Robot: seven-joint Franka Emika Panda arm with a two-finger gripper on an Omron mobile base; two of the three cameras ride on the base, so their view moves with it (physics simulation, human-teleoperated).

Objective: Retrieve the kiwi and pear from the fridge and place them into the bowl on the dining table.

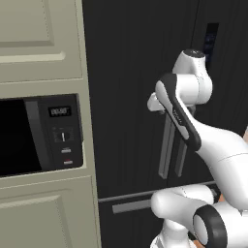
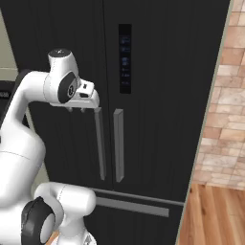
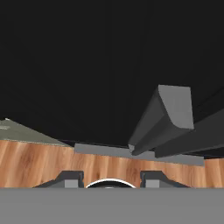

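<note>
- Fridge (image 2: 167, 72): tall, black, both doors shut, standing right ahead of the fingers (image 3: 72, 177) and spanning well above and below them.
- Kiwi and pear: judged to be somewhere behind those shut doors, so beyond the fingers and walled off from them. Neither fruit reachable until a door swings out.
- Left door handle (image 2: 99, 143): long grey bar, long axis upright, running straight down from about the height of the fingers. Top end just beside them, offset toward the seam between the doors, apart and not touching.
- Right door handle (image 2: 118, 143): parallel to the first, same upright axis, one step farther from the fingers across the seam.
- Drawer handle (image 2: 131, 206): horizontal grey bar, far below the fingers, likely no part of the coming move.
- Fingers: pointing down along the door face, spread partway with a clear gap between them, grasping nothing.
- Relation to settle, as a judgement: handle off to one side of the gap, not between the tips. Likely needs a short sideways shift toward the seam and a drop, so that the upright bar sits inside the gap before closing and pulling outward.
</note>
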